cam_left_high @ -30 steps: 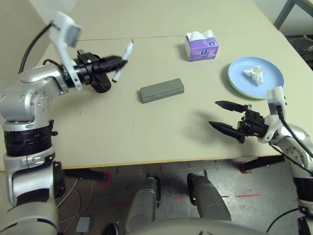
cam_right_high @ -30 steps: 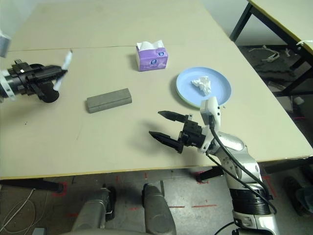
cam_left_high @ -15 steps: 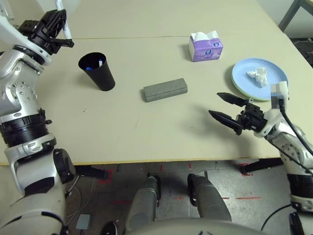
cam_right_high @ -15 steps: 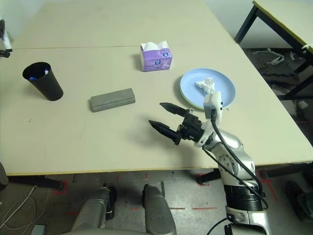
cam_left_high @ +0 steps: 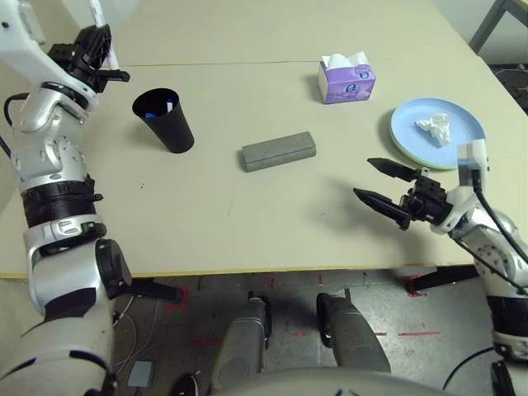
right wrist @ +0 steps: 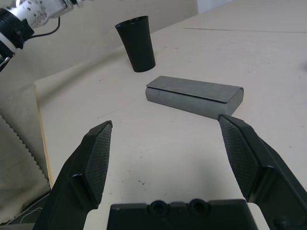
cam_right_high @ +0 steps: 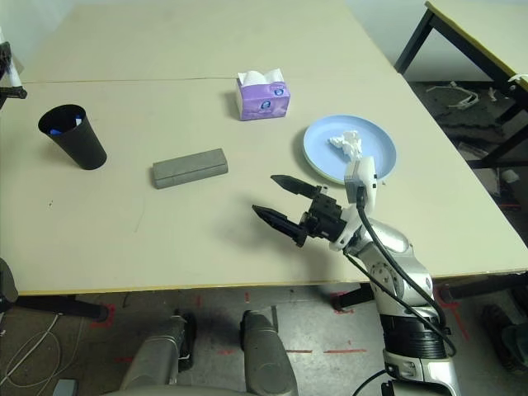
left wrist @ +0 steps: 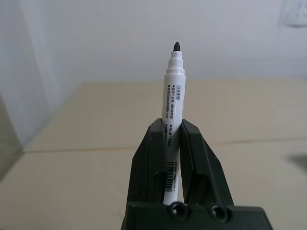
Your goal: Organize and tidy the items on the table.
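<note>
Right hand (cam_left_high: 394,195): at the near right of the surface (cam_left_high: 272,223), above it, fingers spread wide apart, pointing left, nothing between them; grey glasses case (cam_left_high: 279,152): closed, lying at the middle of the surface, to the left of and farther than the right hand, its long side running left to right at a slight slant, apart from everything else

Black cup (cam_left_high: 165,121): standing on the left part of the surface, left of the glasses case and well apart from it, with blue-ended items (cam_left_high: 169,106) inside, their number not readable; plates (cam_right_high: 350,148): light-blue one uppermost, a green rim visible beneath, on the right part of the surface, beyond the right hand; crumpled white tissue (cam_left_high: 435,129): lying in the light-blue plate

Purple tissue box (cam_left_high: 346,80): farther back, left of the plates, beyond the glasses case, white tissue standing out of its top; left hand (left wrist: 172,165): at the far left, beyond the cup, fingers closed on a white marker (left wrist: 173,100), one finger on each side of the barrel; marker held roughly upright, uncapped, its dark tip exposed at the end clear of the fingers; seam (cam_left_high: 247,63): crossing the surface left to right, beyond the glasses case
</note>
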`<state>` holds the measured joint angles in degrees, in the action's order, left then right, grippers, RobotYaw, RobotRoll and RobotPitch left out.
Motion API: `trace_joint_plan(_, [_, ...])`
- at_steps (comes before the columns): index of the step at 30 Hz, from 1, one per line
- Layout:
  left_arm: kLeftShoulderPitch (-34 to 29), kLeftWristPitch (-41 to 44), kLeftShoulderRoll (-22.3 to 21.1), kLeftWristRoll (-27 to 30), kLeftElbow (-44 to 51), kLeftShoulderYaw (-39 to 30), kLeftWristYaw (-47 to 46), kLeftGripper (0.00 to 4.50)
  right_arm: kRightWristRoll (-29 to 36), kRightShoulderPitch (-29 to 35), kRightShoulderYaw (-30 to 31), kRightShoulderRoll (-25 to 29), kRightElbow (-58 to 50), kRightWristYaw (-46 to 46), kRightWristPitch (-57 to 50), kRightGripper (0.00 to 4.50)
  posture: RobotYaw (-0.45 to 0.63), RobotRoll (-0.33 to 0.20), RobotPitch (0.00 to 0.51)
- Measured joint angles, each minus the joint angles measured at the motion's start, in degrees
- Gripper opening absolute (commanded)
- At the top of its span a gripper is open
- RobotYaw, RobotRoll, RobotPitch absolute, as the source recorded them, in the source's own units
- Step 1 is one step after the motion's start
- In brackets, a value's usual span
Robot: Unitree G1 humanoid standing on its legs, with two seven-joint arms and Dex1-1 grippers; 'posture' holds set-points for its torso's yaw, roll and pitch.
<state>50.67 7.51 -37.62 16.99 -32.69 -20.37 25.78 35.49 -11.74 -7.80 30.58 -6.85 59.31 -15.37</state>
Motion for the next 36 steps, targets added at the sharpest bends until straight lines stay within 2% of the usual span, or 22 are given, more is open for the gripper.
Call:
trace_joint_plan(5, [-0.53,-0.06,0.78,-0.27,0.04,0.95,-0.25,0.26,0.01,0.55,0.0,0.0,-0.48,-0.44,-0.1,4.5,-0.22,0.0,0.206])
trace_joint_plan(17, [-1.34,-0.51,0.97,1.66,2.33,0.14,-0.24,4.45,0.01,0.4,0.05,-0.19,-1.05,-0.57,-0.33,4.5,-0.21,0.0,0.204])
trace_joint_plan(24, [-1.34,-0.27,0.71,3.1,2.49,-0.95,-0.63,4.45,0.09,0.17,-0.05,-0.45,-1.04,-0.81,-0.36,4.5,-0.21,0.0,0.207])
trace_joint_plan(28, [-2.41,0.68,-1.85,4.69,4.36,-3.35,-0.73,4.45,1.19,-0.51,-4.3,-0.57,-0.57,-4.38,-0.19,4.5,-0.22,0.0,0.212])
trace_joint_plan(32, [-12.5,2.8,-6.13,7.08,8.14,-9.61,-0.59,4.45,1.04,-1.22,-15.02,2.53,5.84,-8.21,5.46,4.5,-0.22,0.0,0.221])
trace_joint_plan(36, [-26.25,6.45,-5.57,10.33,15.02,-15.52,-0.68,4.45,-1.76,-1.97,-21.75,4.38,14.61,-11.24,14.02,4.5,-0.21,0.0,0.229])
